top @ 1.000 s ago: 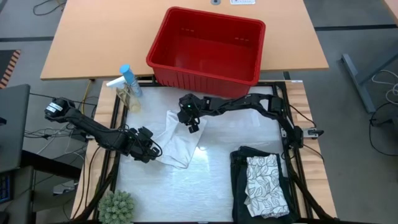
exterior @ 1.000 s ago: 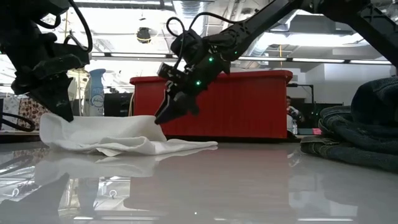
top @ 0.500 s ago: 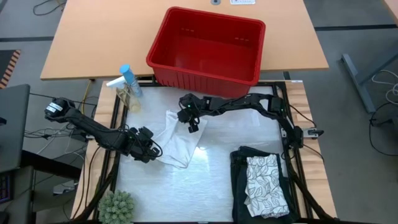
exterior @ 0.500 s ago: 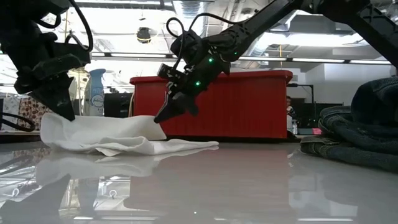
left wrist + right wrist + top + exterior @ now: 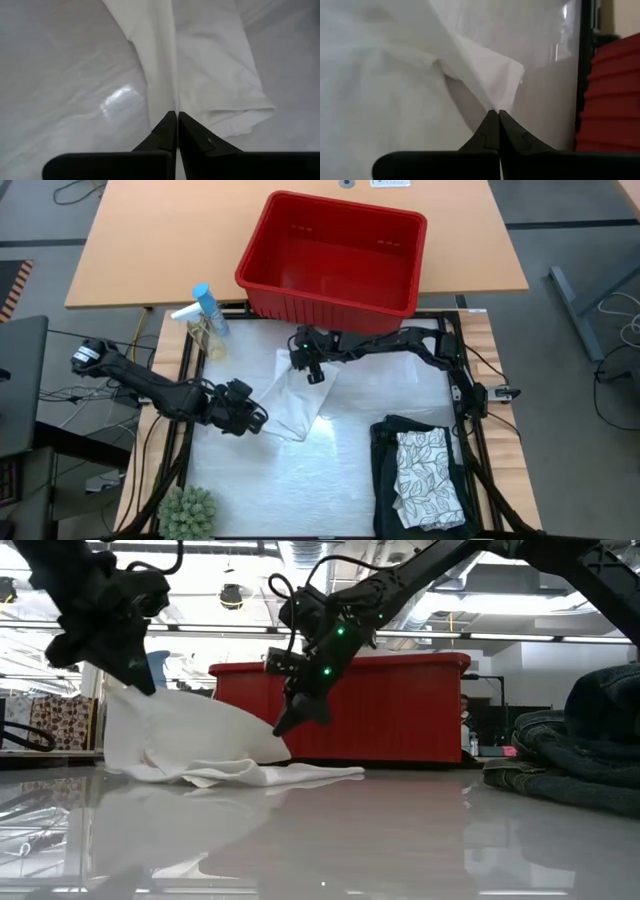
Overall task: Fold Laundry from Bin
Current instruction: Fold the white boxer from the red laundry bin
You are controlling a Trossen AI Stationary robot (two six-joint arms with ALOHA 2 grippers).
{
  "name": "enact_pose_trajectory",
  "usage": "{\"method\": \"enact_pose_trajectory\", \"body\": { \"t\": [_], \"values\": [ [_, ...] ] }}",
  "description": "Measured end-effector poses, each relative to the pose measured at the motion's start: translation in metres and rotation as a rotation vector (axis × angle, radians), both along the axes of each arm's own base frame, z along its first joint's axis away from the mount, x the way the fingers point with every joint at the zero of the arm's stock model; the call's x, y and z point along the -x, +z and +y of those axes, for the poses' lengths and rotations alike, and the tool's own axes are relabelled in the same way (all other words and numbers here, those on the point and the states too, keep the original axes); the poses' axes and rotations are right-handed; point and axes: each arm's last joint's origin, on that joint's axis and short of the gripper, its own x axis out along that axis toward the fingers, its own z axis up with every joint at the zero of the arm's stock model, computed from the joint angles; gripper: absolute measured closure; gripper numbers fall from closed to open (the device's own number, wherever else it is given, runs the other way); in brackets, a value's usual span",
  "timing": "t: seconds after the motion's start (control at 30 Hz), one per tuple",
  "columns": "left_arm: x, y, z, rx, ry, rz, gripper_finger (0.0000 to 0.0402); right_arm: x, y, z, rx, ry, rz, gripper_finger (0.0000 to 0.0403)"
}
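Cloth [image 5: 297, 402]: small plain whitish piece, spread on the glossy worktop [image 5: 330, 490] in front of the bin [image 5: 333, 252], partly lifted at two corners.
Handling: thin, light, limp; sags between the two held points in the low view and drapes in loose folds; likely to slide easily on the shiny surface and to slip from a shallow pinch.
Where to hold: best at corners or hems, well apart, so the sheet stretches flat; middle grabs would only bunch it.
Left claw [image 5: 258, 417]: pressed together, pinching the cloth's near-left corner, raised off the worktop in the low view [image 5: 143, 683]; wrist view shows the fabric running straight out from the closed tips [image 5: 177, 116].
Right claw [image 5: 314, 374]: pressed together, pinching the far edge of the cloth, on the bin side; low view puts it above the surface [image 5: 285, 726] with the fabric slanting down from it; wrist view shows a folded corner caught at the tips [image 5: 497, 114].
Cloth relative to claws: strung between them, one end in each, the rest trailing on the worktop below and toward the right.
Bin: red, no laundry visible inside, just behind the right claw.
Other laundry: dark garment [image 5: 385, 470] at the near-right corner, leaf-patterned cloth [image 5: 428, 478] lying on it, well apart from both claws.
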Motion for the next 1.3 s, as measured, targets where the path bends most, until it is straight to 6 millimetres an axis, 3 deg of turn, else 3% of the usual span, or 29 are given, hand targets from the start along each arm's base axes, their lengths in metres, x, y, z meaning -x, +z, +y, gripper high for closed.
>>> {"method": "enact_pose_trajectory", "body": {
  "t": [0.33, 0.53, 0.7, 0.8, 0.93, 1.03, 1.3],
  "values": [
    [-0.005, 0.010, 0.025, 0.067, -0.017, 0.108, 0.0401, 0.006, 0.027, -0.009, 0.110, -0.058, 0.184, 0.0387],
    [-0.013, 0.032, 0.038, 0.035, -0.047, 0.093, 0.0401, 0.016, 0.036, -0.016, 0.117, -0.111, 0.305, 0.0387],
    [-0.006, 0.041, 0.050, -0.002, -0.026, 0.204, 0.0401, 0.023, 0.041, -0.021, 0.096, -0.130, 0.353, 0.0387],
    [-0.010, 0.044, 0.055, -0.042, -0.010, 0.166, 0.0401, 0.025, 0.040, -0.023, 0.087, -0.131, 0.376, 0.0387],
    [-0.032, 0.050, 0.059, -0.241, -0.087, 0.051, 0.0399, 0.029, 0.039, -0.028, 0.051, -0.125, 0.392, 0.0387],
    [-0.048, 0.048, 0.066, -0.347, -0.181, 0.045, 0.0382, 0.029, 0.039, -0.030, 0.032, -0.123, 0.381, 0.0387],
    [-0.074, 0.018, 0.100, -0.315, -0.227, 0.138, 0.0279, 0.030, 0.039, -0.032, 0.011, -0.115, 0.373, 0.0387]
  ]
}}
